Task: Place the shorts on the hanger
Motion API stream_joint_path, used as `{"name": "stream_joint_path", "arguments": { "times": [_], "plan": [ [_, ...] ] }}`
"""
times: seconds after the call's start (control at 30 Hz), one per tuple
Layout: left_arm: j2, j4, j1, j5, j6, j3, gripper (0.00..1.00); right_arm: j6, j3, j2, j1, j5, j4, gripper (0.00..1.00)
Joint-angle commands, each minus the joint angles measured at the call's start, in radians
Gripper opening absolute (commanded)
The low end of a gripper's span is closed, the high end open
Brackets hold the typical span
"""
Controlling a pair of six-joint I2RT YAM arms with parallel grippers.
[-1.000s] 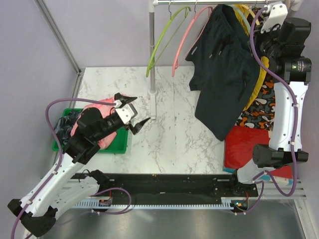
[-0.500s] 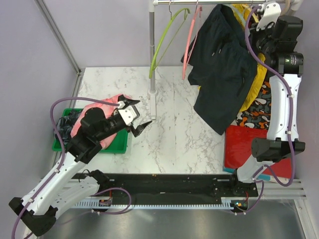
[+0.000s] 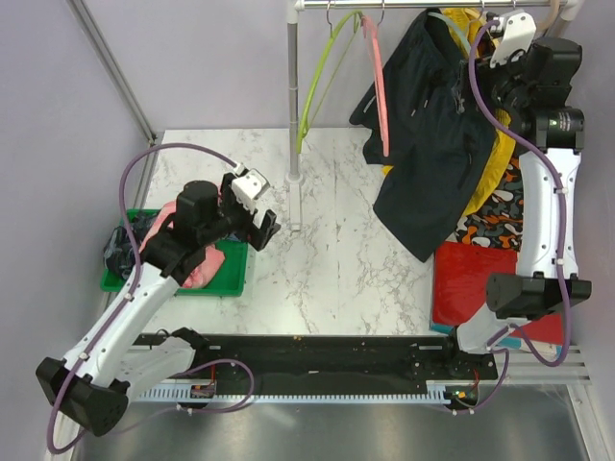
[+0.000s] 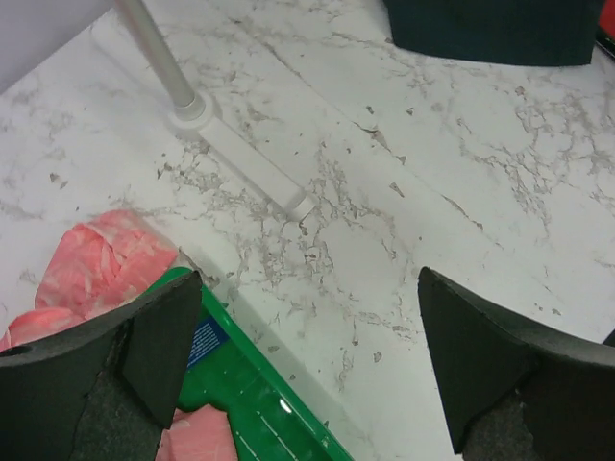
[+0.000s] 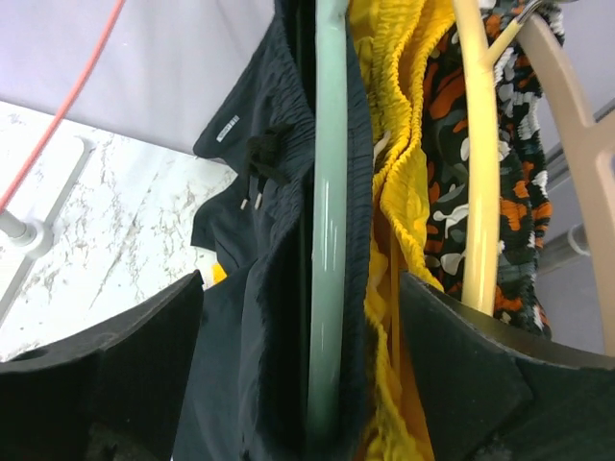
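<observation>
The black shorts (image 3: 432,134) hang from the rail at the back right, draped over the pale teal hanger (image 5: 327,240), whose bar runs through their waistband (image 5: 274,154). My right gripper (image 5: 301,279) is up at the rail (image 3: 495,43), open. Its jaws stand on either side of the hanger bar and the dark fabric with a gap on both sides. My left gripper (image 4: 309,279) is open and empty, well above the marble table beside the green tray (image 3: 261,230).
A lime green hanger (image 3: 322,67) and a pink hanger (image 3: 380,86) hang left of the shorts. Yellow shorts (image 5: 404,115) and an orange-black garment (image 3: 495,216) hang right of them. The rack pole (image 3: 293,96) stands mid-table. The green tray (image 3: 226,279) holds pink cloth (image 4: 101,274). A red mat (image 3: 471,279) lies at the right.
My right gripper has opened and let go of the hanger with the shorts. The green and pink hangers have swung rightward. My left arm has come down a little.
</observation>
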Motion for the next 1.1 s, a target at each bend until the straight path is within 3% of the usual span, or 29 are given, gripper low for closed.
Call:
{"name": "stream_joint_path", "arguments": {
  "times": [0.0,0.13,0.27,0.53,0.73,1.07],
  "plan": [
    [0.043,-0.159,0.07,0.003,-0.106,0.117,0.99,0.027,-0.016,-0.147,-0.003,-0.076,0.043,0.93],
    [0.083,-0.264,0.134,0.111,-0.04,0.232,0.99,0.05,-0.063,-0.23,-0.003,-0.12,0.037,0.98],
    [0.146,-0.382,0.225,0.107,-0.043,0.38,0.99,0.07,-0.141,-0.313,-0.003,-0.174,0.016,0.98],
    [0.068,-0.498,0.329,0.116,-0.04,0.422,0.99,0.037,-0.367,-0.478,-0.002,-0.378,-0.125,0.98],
    [-0.007,-0.546,0.392,-0.054,-0.03,0.381,0.99,-0.031,-0.706,-0.587,-0.002,-0.539,-0.22,0.98],
    [-0.209,-0.609,0.423,-0.2,0.016,0.18,0.99,-0.174,-0.939,-0.705,-0.002,-0.455,-0.279,0.98]
  ]
}}
